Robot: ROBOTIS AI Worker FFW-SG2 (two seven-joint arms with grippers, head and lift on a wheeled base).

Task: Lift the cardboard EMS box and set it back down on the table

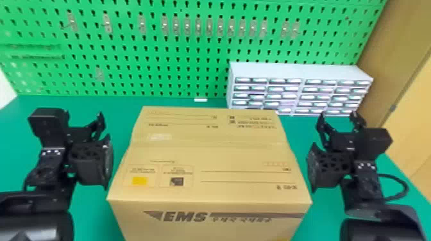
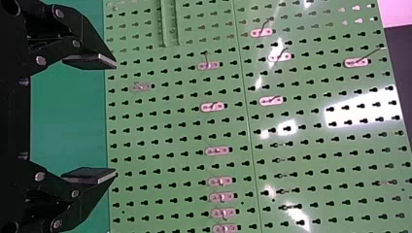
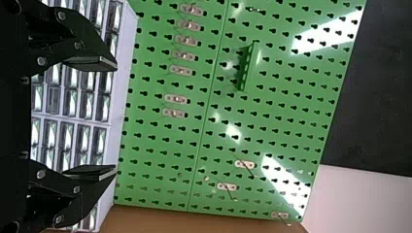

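Cardboard EMS box (image 1: 208, 153) between left gripper (image 2: 115, 119) and right gripper (image 3: 116, 119) — both spread, empty, just beside its left and right sides, probably for squeezing inward.

matt cardboard box (image 1: 208, 153), smooth counter (image 1: 120, 118)
glare marks the glossy pegboard (image 3: 160, 158); drawer fronts (image 1: 243, 80) look like shiny plastic.
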